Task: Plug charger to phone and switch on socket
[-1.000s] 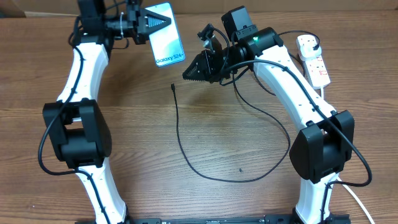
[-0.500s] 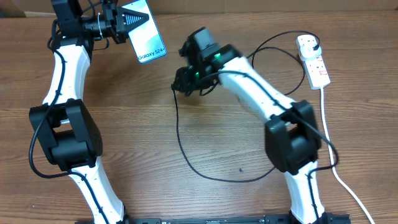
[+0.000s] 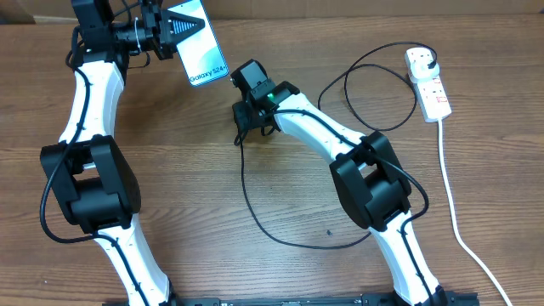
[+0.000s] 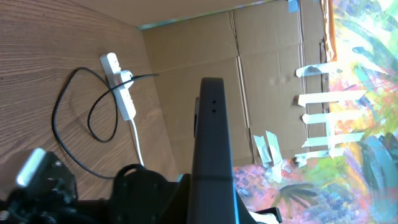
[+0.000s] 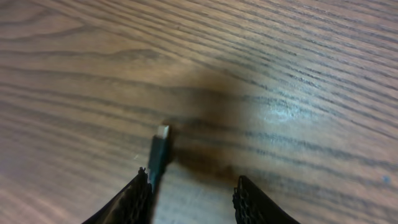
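Note:
My left gripper [image 3: 170, 34] is shut on the phone [image 3: 201, 53], holding it above the table's far left; its light blue screen faces up. In the left wrist view the phone [image 4: 212, 137] shows edge-on between the fingers. The charger cable [image 3: 255, 212] loops across the table to its white plug [image 3: 432, 59] in the white socket [image 3: 429, 85]. Its connector tip [image 5: 160, 142] lies on the wood just inside the left finger of my open right gripper [image 5: 193, 193]. Overhead, the right gripper [image 3: 244, 127] is low over the tip.
The thick white cord [image 3: 455, 212] runs from the socket down the right side. A cardboard wall [image 4: 186, 81] stands behind the table. The socket [image 4: 119, 87] also shows in the left wrist view.
My right gripper has swung left and down onto the connector tip. One second ago my left arm shifted the phone left; since then it has held still.

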Available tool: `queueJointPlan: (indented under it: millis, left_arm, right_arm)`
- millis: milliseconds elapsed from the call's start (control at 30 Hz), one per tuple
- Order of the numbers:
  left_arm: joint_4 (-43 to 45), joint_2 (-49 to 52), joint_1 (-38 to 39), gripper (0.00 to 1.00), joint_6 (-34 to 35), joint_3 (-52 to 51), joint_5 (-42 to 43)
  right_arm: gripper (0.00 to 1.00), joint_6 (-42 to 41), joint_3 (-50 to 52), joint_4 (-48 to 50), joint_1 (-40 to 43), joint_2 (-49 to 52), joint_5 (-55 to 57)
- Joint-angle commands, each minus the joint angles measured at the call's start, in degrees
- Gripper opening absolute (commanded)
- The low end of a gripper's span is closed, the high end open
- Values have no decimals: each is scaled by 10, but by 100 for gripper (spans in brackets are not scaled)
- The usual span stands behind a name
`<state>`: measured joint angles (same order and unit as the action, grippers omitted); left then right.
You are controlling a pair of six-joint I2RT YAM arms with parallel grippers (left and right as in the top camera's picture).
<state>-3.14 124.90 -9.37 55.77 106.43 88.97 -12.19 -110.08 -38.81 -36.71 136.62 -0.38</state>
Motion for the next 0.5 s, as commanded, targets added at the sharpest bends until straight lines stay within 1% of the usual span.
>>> queueJointPlan:
  millis: [0,233,467]
  left_arm:
    - [4,-1,3,4,8,8,16]
    - [4,-1,3,4,8,8,16]
    - [4,-1,3,4,8,8,16]
  right_arm:
    - [41,7,-14,23,0,5,23]
    - [40,14,-14,49,-20,16,25]
    - [37,13,-14,39,-38,36,25]
